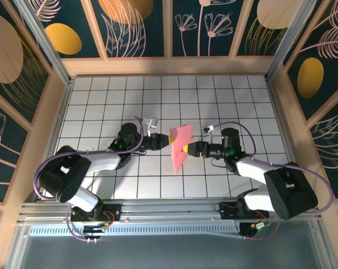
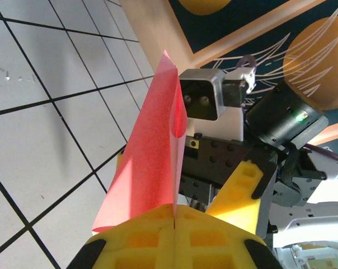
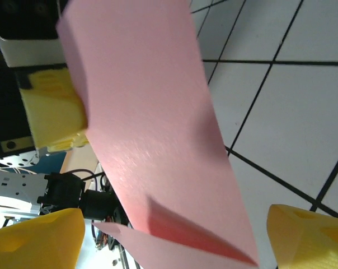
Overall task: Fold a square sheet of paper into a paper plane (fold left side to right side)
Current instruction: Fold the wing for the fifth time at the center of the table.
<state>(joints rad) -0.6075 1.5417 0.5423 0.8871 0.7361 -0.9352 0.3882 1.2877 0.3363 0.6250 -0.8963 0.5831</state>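
- From the overhead camera I see both arms reaching in to meet over the middle of the white, black-gridded tabletop (image 1: 102, 101).
- Between them is the salmon-pink sheet of paper (image 1: 177, 152), already folded. It is held up off the tiles, with its narrow end pointing towards the arm bases.
- My left gripper (image 1: 167, 140) is clamped tight on the sheet. In its wrist camera the two yellow fingers (image 2: 135, 241) press together with no gap, and the paper (image 2: 152, 168) rises from the seam between them as an upright, creased blade.
- My right gripper (image 1: 187, 148) faces it from the other side with its jaws spread wide, holding nothing.
- In the right wrist camera its yellow fingers (image 3: 37, 241) sit at the two lower corners, well apart. The pink sheet (image 3: 152, 140) runs through the space between them. I cannot tell whether either finger touches the paper.
- That same camera shows a yellow finger of the left gripper (image 3: 51, 112) pinching the sheet's far edge.
- A fold line crosses the paper's lower part, with a darker pink shadow under the flap.
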